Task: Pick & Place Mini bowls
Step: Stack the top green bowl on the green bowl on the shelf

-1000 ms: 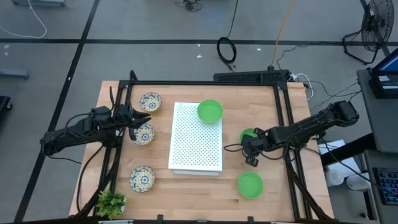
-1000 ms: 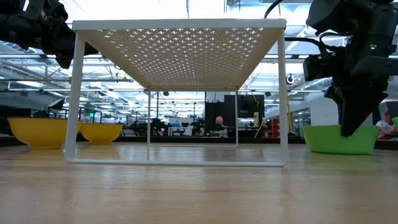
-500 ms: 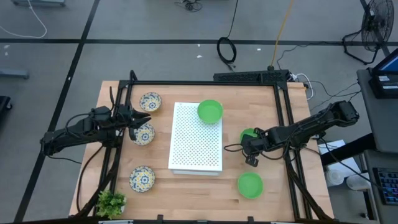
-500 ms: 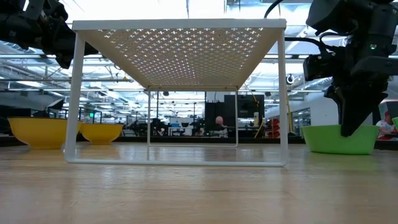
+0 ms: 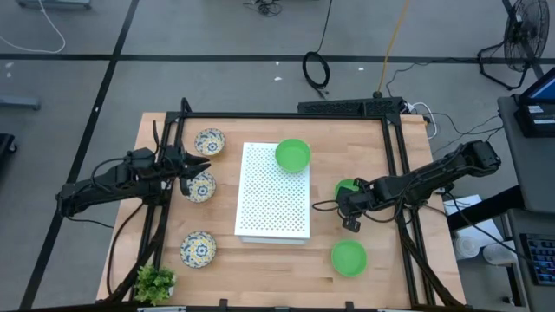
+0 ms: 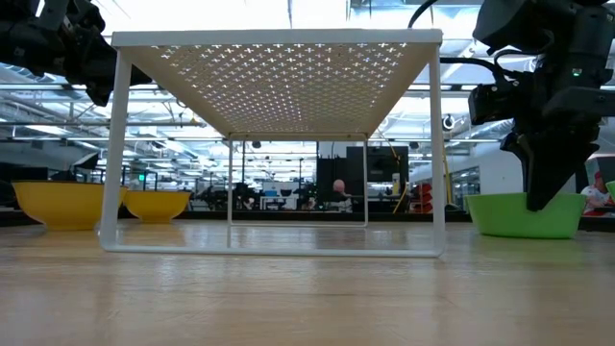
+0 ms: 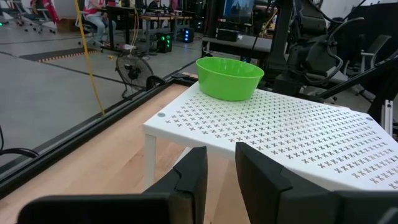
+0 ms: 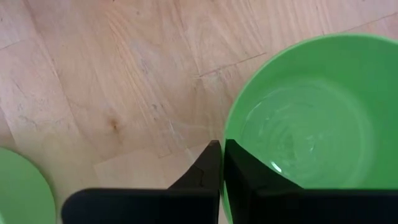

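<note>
Three green mini bowls show in the high view: one on the white perforated board (image 5: 293, 154), one right of the board (image 5: 345, 185), one nearer the front edge (image 5: 349, 257). Three patterned cream bowls (image 5: 209, 140), (image 5: 199, 186), (image 5: 198, 249) stand left of the board on their bases. My right gripper (image 5: 348, 199) (image 8: 221, 158) is shut on the middle green bowl (image 8: 298, 130). My left gripper (image 5: 196, 170) (image 7: 221, 171) is open, raised over the middle patterned bowl's far edge, with nothing between its fingers. My right gripper pinches the green bowl's rim (image 8: 225, 138) on the side toward the table's near edge, one finger (image 8: 239, 171) inside the bowl and one (image 8: 210, 163) outside. The fingers come from above, pointing down (image 6: 540, 187). The bowl (image 6: 524, 215) stands upright with its base on the table.
The white perforated board (image 5: 273, 195) stands on legs mid-table like a low shelf (image 6: 279, 43). A small leafy plant (image 5: 154, 282) sits at the near left corner. A black frame (image 5: 286, 115) runs along the table's far and side edges. Bare wood lies in front of the board.
</note>
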